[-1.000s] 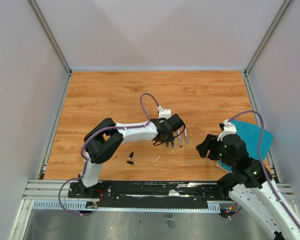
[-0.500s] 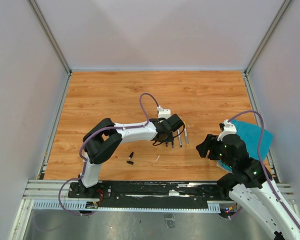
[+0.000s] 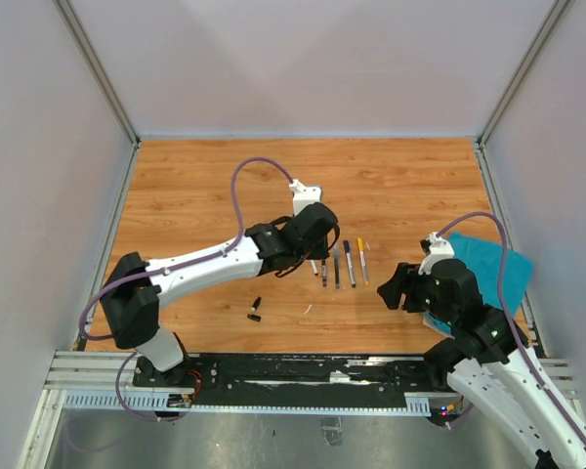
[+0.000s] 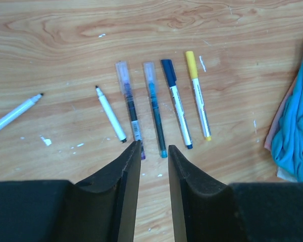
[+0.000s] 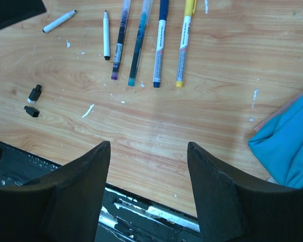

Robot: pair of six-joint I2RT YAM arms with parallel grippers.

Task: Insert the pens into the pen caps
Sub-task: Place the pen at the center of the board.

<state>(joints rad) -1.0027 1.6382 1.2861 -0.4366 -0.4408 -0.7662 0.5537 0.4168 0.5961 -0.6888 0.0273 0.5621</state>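
Status: about two thirds done, by my read.

Six pens lie mid-counter (image 5: 156,136). Four look capped already:
- purple pen (image 4: 131,113), clear cap
- teal pen (image 4: 155,111), clear cap
- blue pen (image 4: 175,103), dark blue cap
- yellow pen (image 4: 198,96), yellow cap

These four lie side by side, near parallel, not touching.

Left to do: two white pens with bare black tips. The short white pen (image 4: 110,113) lies just left of the purple pen. The far white pen (image 4: 12,115) lies further left on its own, angled. Two black caps (image 5: 34,94) sit close together near the counter's front edge, well apart from every pen. I assume they belong to the white pens.

Left gripper (image 4: 153,146) hovers over the short white and purple pens. Its jaws are a narrow slit apart with nothing between them. Right gripper (image 5: 148,146) hangs over bare counter nearer the front, jaws spread wide and empty. Neither touches a pen or cap, as far as I can tell.

Also on the counter: a teal cloth (image 5: 288,146) at the right and a white scrap (image 5: 88,111) near the caps.

Writing: the blue and yellow barrels carry a printed strip and the purple pen a small label. All of it is too small to read, and no brand is legible.
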